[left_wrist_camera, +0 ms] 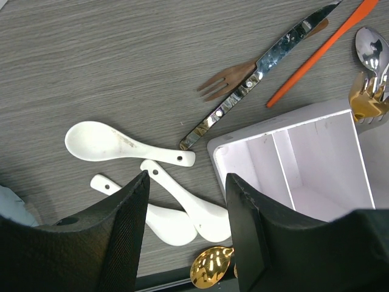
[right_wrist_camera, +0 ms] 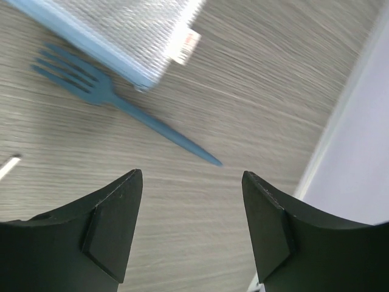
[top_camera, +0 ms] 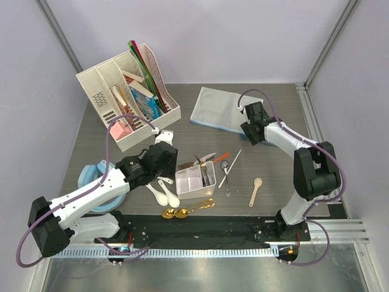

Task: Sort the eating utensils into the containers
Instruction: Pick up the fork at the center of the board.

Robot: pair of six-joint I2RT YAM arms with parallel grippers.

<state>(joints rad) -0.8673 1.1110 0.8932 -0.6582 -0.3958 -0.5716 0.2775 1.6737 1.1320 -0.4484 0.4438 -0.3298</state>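
The white divided container (top_camera: 196, 179) (left_wrist_camera: 292, 176) stands mid-table with silver forks in its right compartment. Three white ceramic spoons (top_camera: 165, 193) (left_wrist_camera: 121, 143) lie left of it, and gold spoons (top_camera: 182, 212) (left_wrist_camera: 213, 267) lie in front. A knife (left_wrist_camera: 261, 73), a brown fork (left_wrist_camera: 225, 79) and an orange-handled piece (left_wrist_camera: 322, 52) lie behind it. A wooden spoon (top_camera: 255, 191) and a silver spoon (top_camera: 225, 173) lie to its right. My left gripper (top_camera: 159, 173) (left_wrist_camera: 188, 179) hovers open over the white spoons. My right gripper (top_camera: 249, 131) (right_wrist_camera: 191, 174) is open and empty, just short of a blue fork (right_wrist_camera: 115, 100).
A grey-blue cloth (top_camera: 219, 109) (right_wrist_camera: 127, 30) lies at the back, its edge beside the blue fork's tines. A white file organiser (top_camera: 130, 97) with books stands back left. A blue dish (top_camera: 100, 182) sits under the left arm. The right wall rail (right_wrist_camera: 340, 121) is close to the right gripper.
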